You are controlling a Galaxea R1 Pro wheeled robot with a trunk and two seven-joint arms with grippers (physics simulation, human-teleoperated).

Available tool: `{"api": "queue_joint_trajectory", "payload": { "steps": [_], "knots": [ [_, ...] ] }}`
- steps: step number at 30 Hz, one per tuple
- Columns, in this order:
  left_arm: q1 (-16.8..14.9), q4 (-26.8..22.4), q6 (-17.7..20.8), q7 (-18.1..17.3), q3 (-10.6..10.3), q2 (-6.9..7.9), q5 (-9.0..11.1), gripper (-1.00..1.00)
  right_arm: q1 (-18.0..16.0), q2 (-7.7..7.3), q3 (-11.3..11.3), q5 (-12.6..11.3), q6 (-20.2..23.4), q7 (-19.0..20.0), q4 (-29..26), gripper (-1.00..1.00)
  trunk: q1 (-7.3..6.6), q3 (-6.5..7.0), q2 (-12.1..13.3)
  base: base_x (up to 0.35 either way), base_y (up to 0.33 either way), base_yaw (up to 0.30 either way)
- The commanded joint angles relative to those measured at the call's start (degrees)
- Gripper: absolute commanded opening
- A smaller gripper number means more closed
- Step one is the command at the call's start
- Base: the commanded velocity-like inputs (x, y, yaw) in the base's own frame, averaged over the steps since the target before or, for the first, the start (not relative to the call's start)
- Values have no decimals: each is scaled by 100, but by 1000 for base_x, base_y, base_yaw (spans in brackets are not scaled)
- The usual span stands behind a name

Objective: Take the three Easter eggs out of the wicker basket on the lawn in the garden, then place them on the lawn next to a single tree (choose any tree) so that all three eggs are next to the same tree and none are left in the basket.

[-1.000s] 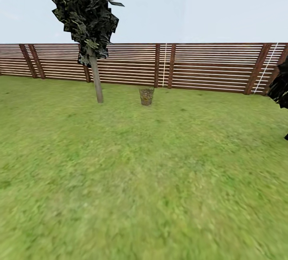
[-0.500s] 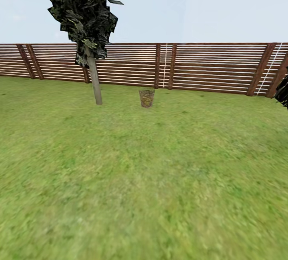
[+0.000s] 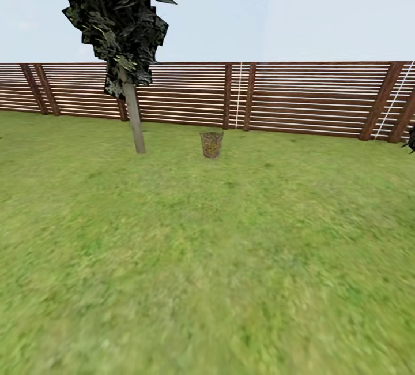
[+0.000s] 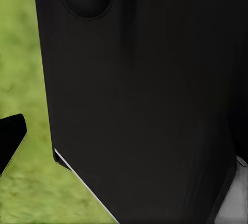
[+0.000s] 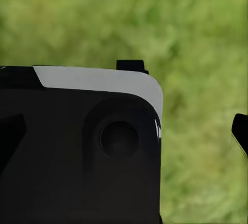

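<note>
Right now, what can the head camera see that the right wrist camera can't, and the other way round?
Head view alone: the wicker basket standing on the grass, the tree to its left, the wooden fence behind them, and sky. Right wrist view alone: a black and white part of the robot's body, close up. Both share the lawn, blurred green in the wrist view.

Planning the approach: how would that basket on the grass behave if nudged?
The basket looks like open woven twigs, so it is probably light. It stands taller than wide on the lawn, narrowing toward its base, so a high push might tip it. Its contents cannot be made out from here.
</note>
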Motion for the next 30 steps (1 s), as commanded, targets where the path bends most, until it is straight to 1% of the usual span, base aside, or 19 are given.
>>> {"api": "queue_joint_trajectory", "payload": {
  "steps": [1,30],
  "knots": [
    [-1,0,-14,-2,14,-1,7,100,-3,-1,-24,21,-20,17,3,100,3,-5,-2,336,0,0],
    [-2,0,-14,-2,14,-1,7,100,-3,5,-24,22,-20,17,7,100,3,-5,-2,337,0,0]
  ]
}}
